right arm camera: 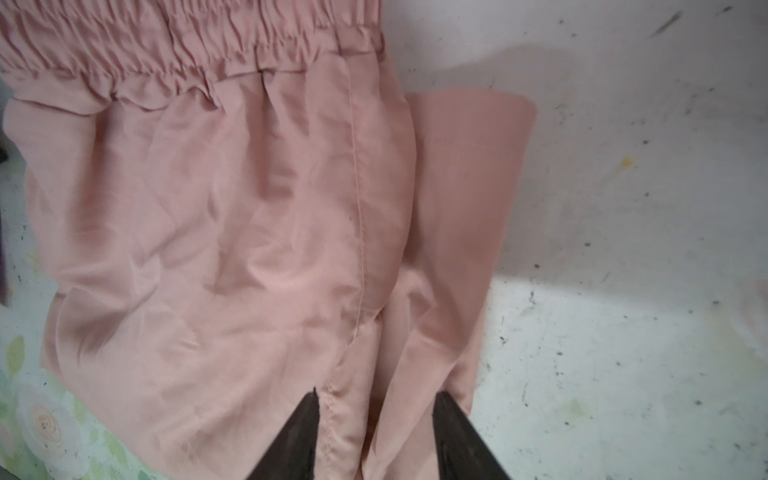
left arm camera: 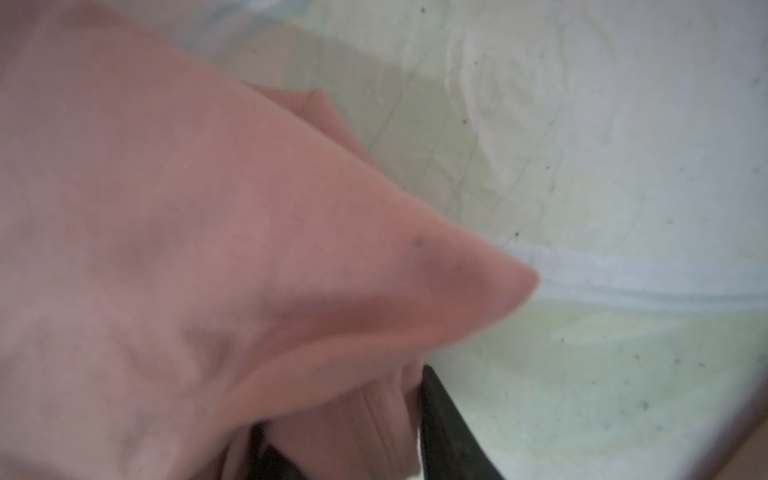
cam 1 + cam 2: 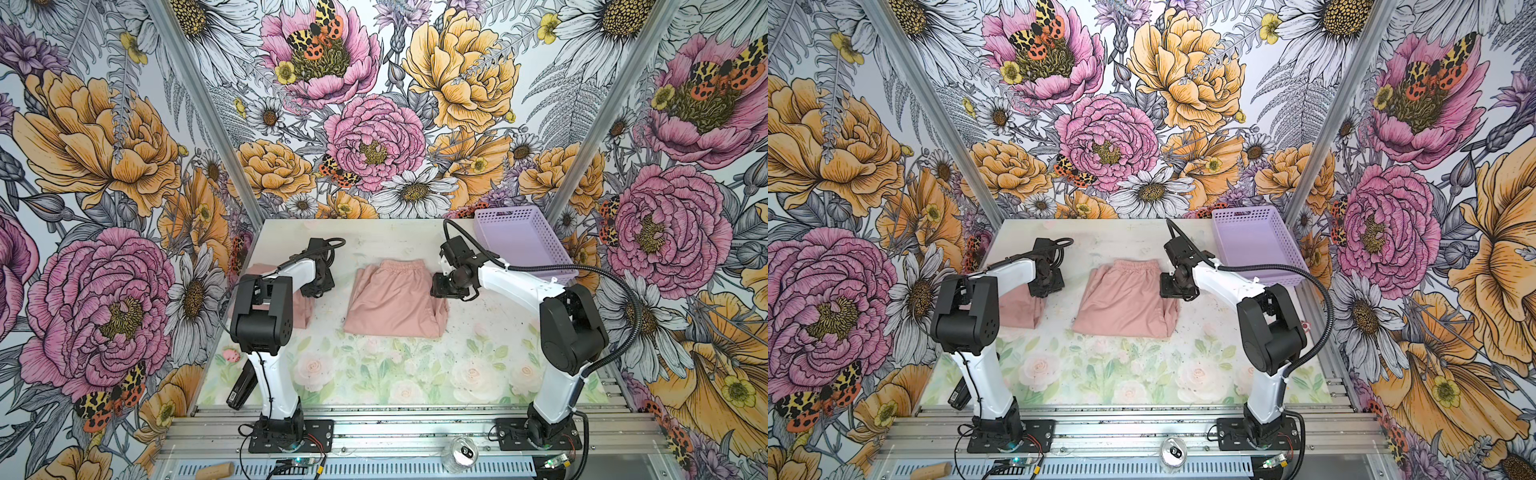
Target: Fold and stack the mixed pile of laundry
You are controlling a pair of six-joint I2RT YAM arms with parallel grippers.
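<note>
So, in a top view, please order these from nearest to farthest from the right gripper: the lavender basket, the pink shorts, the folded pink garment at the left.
1. pink shorts, just left of the right gripper
2. lavender basket, behind, far right corner
3. folded pink garment, across the table under the left arm

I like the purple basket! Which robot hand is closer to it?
The right one. The right gripper sits by the pink shorts, just in front of the purple basket. The left gripper is far across the table, at another pink cloth.
</note>
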